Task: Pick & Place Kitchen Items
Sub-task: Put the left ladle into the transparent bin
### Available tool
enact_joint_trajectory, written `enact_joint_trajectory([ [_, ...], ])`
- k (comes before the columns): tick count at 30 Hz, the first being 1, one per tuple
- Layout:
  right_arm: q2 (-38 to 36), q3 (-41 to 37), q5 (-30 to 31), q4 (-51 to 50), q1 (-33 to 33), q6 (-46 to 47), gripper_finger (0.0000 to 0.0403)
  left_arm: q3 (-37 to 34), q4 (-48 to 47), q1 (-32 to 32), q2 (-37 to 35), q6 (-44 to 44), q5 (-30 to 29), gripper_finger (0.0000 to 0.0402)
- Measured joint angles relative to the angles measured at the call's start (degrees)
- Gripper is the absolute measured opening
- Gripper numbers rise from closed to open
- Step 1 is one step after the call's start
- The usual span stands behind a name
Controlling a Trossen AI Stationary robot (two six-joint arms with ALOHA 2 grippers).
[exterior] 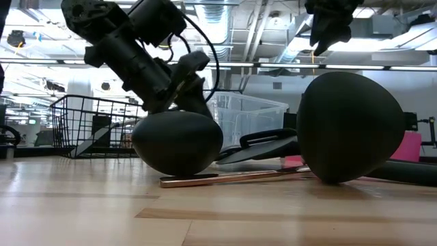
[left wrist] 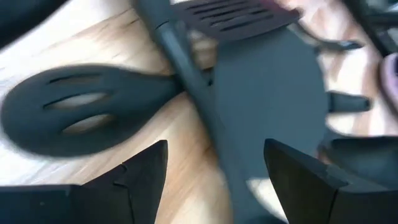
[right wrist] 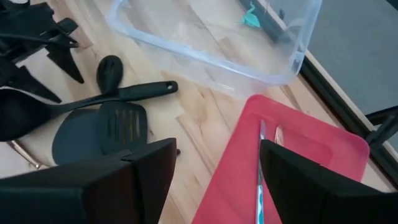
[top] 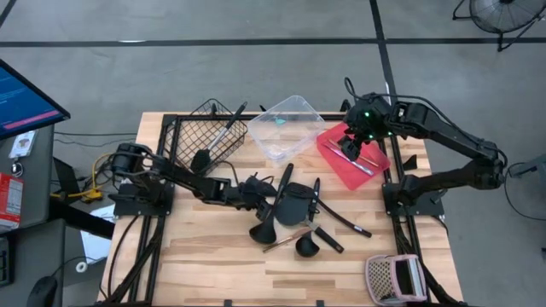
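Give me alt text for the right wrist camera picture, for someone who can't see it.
The right gripper, fingers open and empty, hangs over a red plastic tray holding thin silver utensils. Beyond lie a clear plastic tub and black plastic spatulas and spoons on the wooden table.

My wooden butcher-block surface [top: 213,256] sits on a grey concrete floor [top: 256,68] with dark lines running across it. Off to my left there's a monitor [top: 26,102] glowing blue and pink on a side desk, and a fan [top: 503,17] stands in the far corner on my right. Looking level across, the room behind is open, with bright ceiling lights [exterior: 34,61] and exposed ductwork [exterior: 225,20] overhead.
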Motion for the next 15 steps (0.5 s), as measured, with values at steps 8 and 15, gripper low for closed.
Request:
enact_joint_trajectory([
  [8,0.00,0.00,-0.01,-0.17,0.99,0.00,0.0227,0.51,0.56,0.01,0.19,0.02,-2.12,0.0249],
  [15,0.00,0.00,-0.01,-0.17,0.97,0.00,0.0227,0.49,0.97,0.03,0.72,-0.15,-4.95,0.0248],
])
